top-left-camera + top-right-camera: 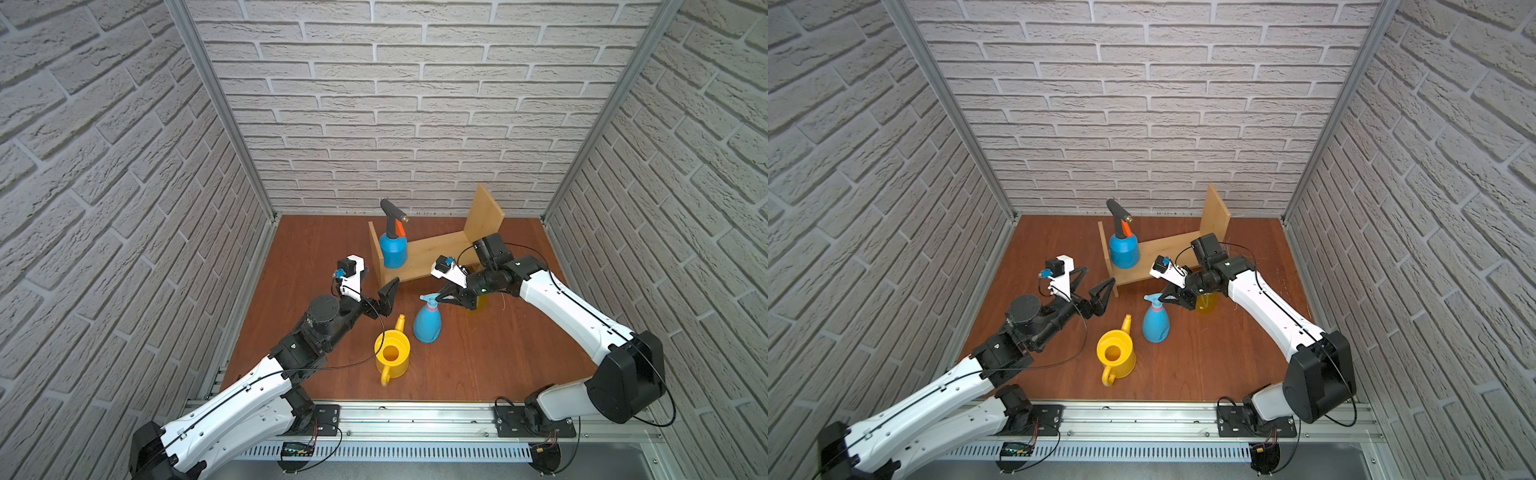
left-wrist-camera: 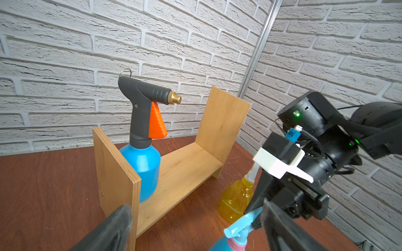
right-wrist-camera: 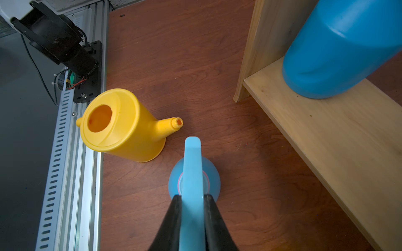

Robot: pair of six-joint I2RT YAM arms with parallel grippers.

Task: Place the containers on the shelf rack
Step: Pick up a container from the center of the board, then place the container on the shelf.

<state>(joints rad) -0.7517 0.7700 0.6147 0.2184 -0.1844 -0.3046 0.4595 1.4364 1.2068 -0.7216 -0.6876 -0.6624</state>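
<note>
The shelf rack (image 1: 432,253) (image 1: 1163,253) stands at the back of the table, with the blue pump sprayer (image 1: 392,249) (image 2: 141,165) upright on its left end. In front of it the blue teardrop spray bottle (image 1: 428,324) (image 3: 192,160) stands on the table, and my right gripper (image 1: 442,297) (image 3: 192,196) is shut on its trigger head. The yellow watering can (image 1: 392,353) (image 3: 121,126) sits beside it. The clear yellow spray bottle (image 1: 1206,303) (image 2: 236,200) is half hidden behind the right wrist. My left gripper (image 1: 382,276) (image 2: 195,228) hangs open and empty near the rack's left panel.
Brick-patterned walls close in the wooden table (image 1: 498,357) on three sides. An aluminium rail (image 1: 415,415) carrying both arm bases runs along the front edge. The rack's right panel (image 1: 484,216) is taller than its left one.
</note>
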